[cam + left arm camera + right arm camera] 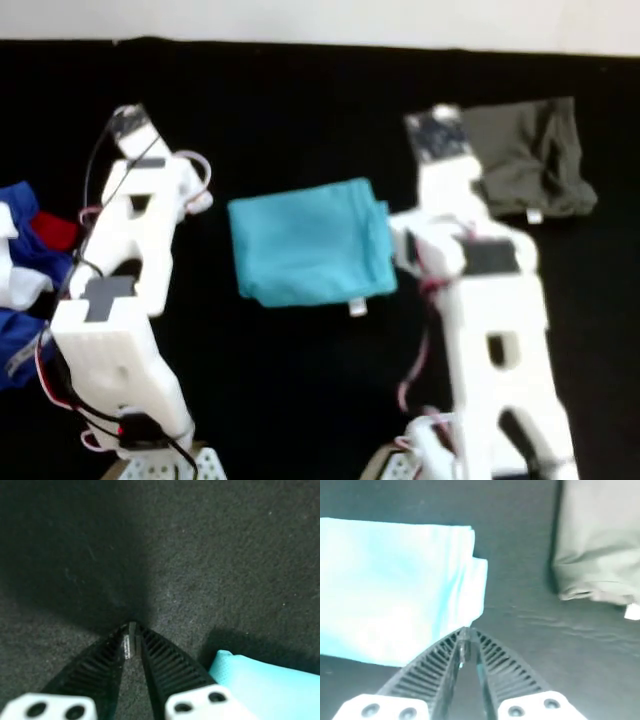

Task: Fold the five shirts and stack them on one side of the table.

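Lying folded (unstacked) are a teal cloth shirt (310, 243) and a dark grey cloth shirt (530, 160); crumpled red-white-blue clothes (25, 270) wait at the left edge of the desk (300, 400). Left tool (131, 640), right tool (465, 642): closed, empty.

A desk (300, 400) covered in a black, felt-like cloth with a matte, faintly speckled nap spreads across the whole scene, slightly rippled in one place, and beyond its far edge runs a plain pale strip (320, 20), bright against the dark cloth.
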Motion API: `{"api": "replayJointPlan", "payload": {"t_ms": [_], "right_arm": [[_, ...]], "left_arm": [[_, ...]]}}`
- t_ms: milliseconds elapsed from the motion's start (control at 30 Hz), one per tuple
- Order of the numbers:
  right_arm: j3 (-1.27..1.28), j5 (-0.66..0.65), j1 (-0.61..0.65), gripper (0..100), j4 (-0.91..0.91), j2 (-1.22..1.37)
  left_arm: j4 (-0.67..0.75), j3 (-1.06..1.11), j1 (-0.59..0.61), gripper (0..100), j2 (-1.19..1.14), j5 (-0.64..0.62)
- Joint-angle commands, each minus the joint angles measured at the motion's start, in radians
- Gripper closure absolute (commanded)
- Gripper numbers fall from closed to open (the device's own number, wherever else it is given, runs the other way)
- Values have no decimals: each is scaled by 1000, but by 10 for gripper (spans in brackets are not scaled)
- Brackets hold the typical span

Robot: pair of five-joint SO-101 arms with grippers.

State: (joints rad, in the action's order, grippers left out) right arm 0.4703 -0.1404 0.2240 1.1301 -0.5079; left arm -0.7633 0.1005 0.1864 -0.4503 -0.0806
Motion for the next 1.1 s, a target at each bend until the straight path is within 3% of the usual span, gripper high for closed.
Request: {"api": "replayJointPlan", "payload": {"t_ms": [0,100,233,700,1067], "right_arm": [[-232,160,50,825,50,243],[-420,296,97,731,142,420],[-630,388,151,722,255,624],[-969,394,188,721,386,1049],[-1135,391,93,721,389,1319]], "left_arm": [[-21,-56,5,990,-22,-8],[-29,-67,5,990,-30,-8],[-31,-67,5,990,-30,-8],[-32,-67,5,990,-30,-8],[-34,-67,5,990,-30,-8]]}}
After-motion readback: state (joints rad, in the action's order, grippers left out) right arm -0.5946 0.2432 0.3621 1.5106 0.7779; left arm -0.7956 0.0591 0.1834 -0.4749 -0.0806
